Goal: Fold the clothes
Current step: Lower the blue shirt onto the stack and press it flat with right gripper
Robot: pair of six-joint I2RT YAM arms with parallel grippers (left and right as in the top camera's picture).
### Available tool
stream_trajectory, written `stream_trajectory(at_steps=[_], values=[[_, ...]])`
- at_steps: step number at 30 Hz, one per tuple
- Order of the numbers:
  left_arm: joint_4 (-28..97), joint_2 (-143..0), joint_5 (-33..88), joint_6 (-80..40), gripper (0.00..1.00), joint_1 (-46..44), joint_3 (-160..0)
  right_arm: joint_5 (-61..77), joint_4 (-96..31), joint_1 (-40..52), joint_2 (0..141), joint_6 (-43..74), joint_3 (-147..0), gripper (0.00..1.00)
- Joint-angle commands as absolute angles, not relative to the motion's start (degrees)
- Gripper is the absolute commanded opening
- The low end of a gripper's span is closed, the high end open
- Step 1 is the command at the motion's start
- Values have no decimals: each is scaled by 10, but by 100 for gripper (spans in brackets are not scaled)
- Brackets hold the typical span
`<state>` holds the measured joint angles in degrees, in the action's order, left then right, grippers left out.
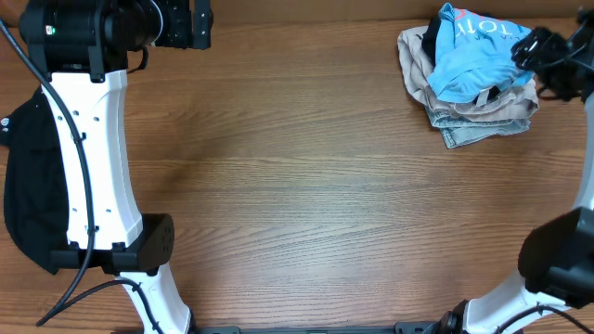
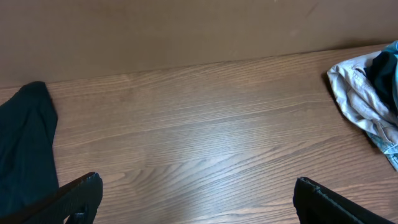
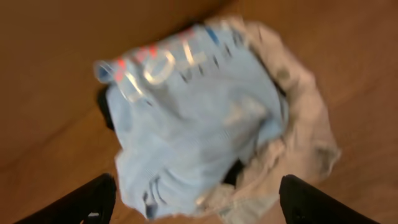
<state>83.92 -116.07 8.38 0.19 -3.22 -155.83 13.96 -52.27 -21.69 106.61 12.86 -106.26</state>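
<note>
The right claw is hovering wide open and empty over the light blue T-shirt, which is lying crumpled directly beneath its fingertips, looking soft, light and floppy, so pinching a loose hem edge is probably suiting it best.

The wooden tabletop runs brown and grained across the whole overhead view. In the upper right of the frame a heap of clothes lies on it: a beige garment and a denim piece against the wood, with a light blue T-shirt on top. At the left edge lies a black garment, partly hidden behind an arm.
</note>
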Motion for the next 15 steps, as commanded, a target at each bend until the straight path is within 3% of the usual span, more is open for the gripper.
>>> stream_trajectory(at_steps=[1, 5, 10, 15], values=[[836, -1170, 86, 13, 100, -31, -1557, 121, -477, -210, 1056, 102, -1077, 89], [838, -1170, 86, 13, 100, -31, -1557, 48, -359, -187, 1067, 84, -1077, 100], [837, -1171, 86, 13, 100, -31, -1557, -47, -276, -148, 1106, 32, -1077, 100], [836, -1183, 87, 11, 100, -31, -1557, -85, -274, -123, 1185, 15, -1077, 100]])
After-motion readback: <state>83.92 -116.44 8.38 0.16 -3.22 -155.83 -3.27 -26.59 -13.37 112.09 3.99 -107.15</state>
